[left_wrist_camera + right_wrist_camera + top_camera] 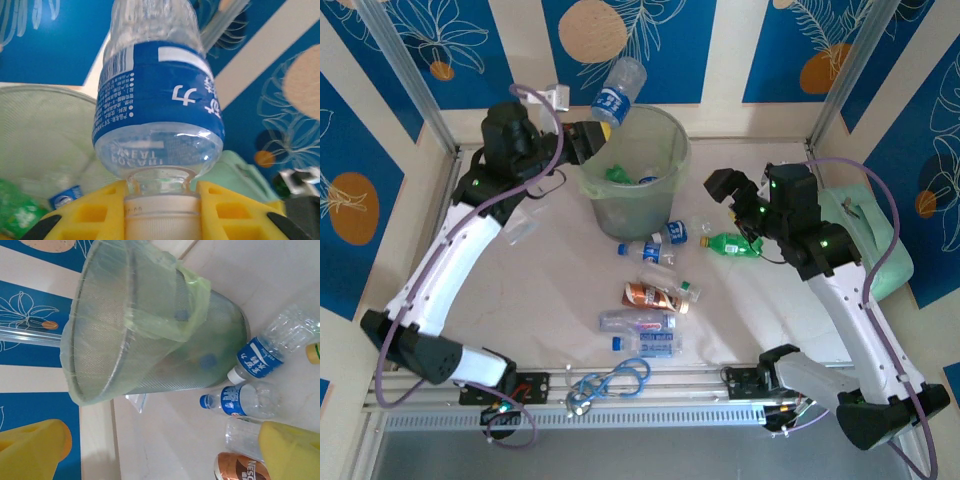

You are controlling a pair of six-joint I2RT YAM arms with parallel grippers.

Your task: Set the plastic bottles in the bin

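Yellow fingers [107, 197] of the left gripper [162, 212] are shown pinched on the white-capped neck of a held bottle [160, 100], clear with a blue label. It is gripped cap-down, with its body rising away from the jaws. In the overhead view this bottle is carried tilted above the far left rim of the bin [640, 205], clear of the table [550, 290].

The bin, a tapered mesh basket lined with a pale-green bag, is stood upright near the far middle of the table. A green bottle [618, 173] and a blue-labelled item [648, 180] are seen lying inside it.

The right gripper [730, 190] is held to the right of the bin, its fingers spread wide with nothing between them.

Just in front of the bin, a white-capped clear bottle [677, 234] and a blue-capped clear bottle [642, 250] are laid on the table. A second green bottle [732, 243] is found beside them, near the right gripper. Nearer the arm bases, a brown-orange bottle [655, 295] and two crushed clear bottles [640, 322] are grouped together. A coiled blue cable [615, 380] is seen at the near edge. A mint-green case [885, 255] is placed at the right, partly hidden by the right arm.
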